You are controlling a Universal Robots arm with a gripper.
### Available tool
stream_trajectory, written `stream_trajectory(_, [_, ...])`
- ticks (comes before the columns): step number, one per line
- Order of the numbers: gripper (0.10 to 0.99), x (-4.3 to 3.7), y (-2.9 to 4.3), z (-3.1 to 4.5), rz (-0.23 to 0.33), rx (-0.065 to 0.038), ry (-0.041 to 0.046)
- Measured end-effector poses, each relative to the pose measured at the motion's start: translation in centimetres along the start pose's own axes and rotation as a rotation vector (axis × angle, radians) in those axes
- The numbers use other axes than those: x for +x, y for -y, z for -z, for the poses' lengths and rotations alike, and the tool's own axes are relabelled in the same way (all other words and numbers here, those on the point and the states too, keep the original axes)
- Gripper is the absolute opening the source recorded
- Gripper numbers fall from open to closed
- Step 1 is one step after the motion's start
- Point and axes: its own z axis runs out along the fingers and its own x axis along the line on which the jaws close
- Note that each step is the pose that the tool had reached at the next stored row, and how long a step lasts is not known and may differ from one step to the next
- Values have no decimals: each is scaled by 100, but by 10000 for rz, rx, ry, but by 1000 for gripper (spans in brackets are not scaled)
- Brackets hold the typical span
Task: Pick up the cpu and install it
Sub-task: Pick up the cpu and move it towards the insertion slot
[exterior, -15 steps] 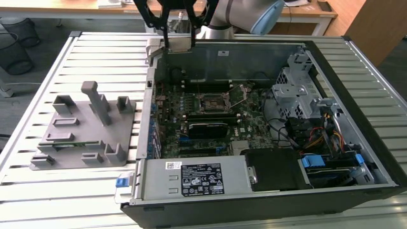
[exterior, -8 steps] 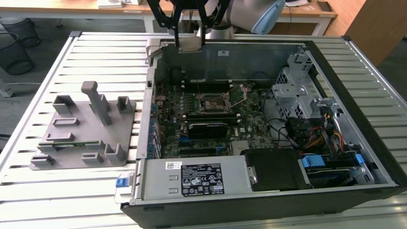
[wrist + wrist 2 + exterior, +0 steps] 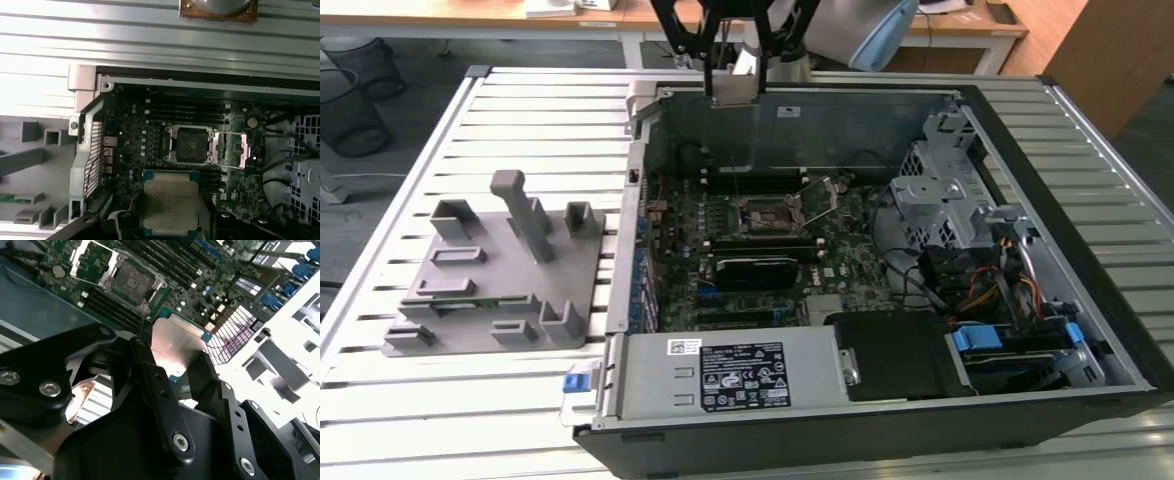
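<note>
i hold the cpu (image 3: pixel 170 200) clamped flat in the gripper (image 3: pixel 175 365), up in the air over the open case (image 3: pixel 854 125), apart from the board. the socket (image 3: pixel 190 144) lies bare, its frame swung open. i judge this the carry step. seating calls for the chip level and square to that socket.

Matte black two-finger gripper (image 3: pixel 175 359): angular linkage plates fastened with silver hex-socket screws (image 3: pixel 180 441). Each finger (image 3: pixel 152 375) is a narrow flat bar with small round holes along its face. In the exterior view, thin black struts (image 3: pixel 678 30) descend beside a pale blue-grey rounded arm cover (image 3: pixel 865 30) with a smooth, glossy shell.
</note>
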Motion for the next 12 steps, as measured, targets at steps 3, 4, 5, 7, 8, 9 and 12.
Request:
stream_trajectory(3, [525, -85, -26, -7, -2, -2, 0])
stream_trajectory(4, [525, -102, -35, -8, -1, -1, -1])
stream_trajectory(5, [525, -116, -43, -10, -1, -1, -1])
stream_trajectory(7, [525, -145, -50, -12, 0, -1, -1])
stream_trajectory(8, [525, -161, -55, -12, 0, -1, -1])
stream_trajectory(9, [525, -178, -59, -12, -1, 0, -1])
stream_trajectory(12, [525, -242, -72, -14, -2, -1, -1])
